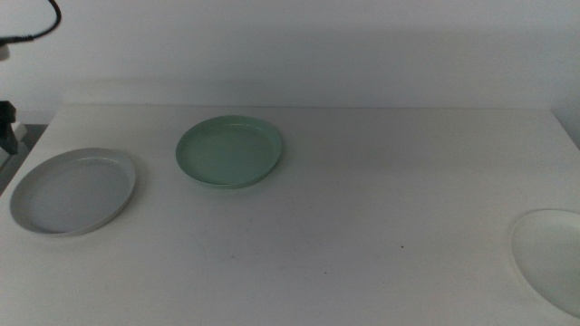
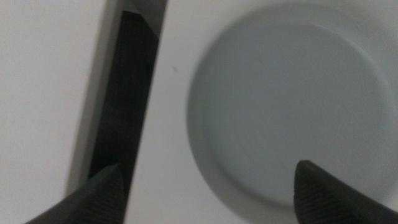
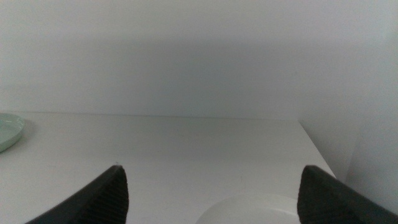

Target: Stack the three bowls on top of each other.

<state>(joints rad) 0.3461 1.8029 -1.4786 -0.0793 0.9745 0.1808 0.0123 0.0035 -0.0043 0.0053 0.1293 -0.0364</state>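
Three bowls are seen lying apart on the white worktop (image 1: 362, 208) in the middle view, none stacked. The light grey bowl (image 1: 74, 191) is placed near the left edge, the mint green bowl (image 1: 228, 151) just beside it and farther back, and the white bowl (image 1: 551, 258) well apart at the right edge, cut off by the frame. Only a small part of the left arm is shown in the middle view. The left claw (image 2: 208, 196) is held above the grey bowl, pointed down at it, jaws spread wide and nothing gripped; the worktop's edge is seen beside it. The right claw (image 3: 211, 193) is held well above the worktop and roughly level, facing the back wall, jaws spread wide and empty, with the white bowl's rim seen between them.
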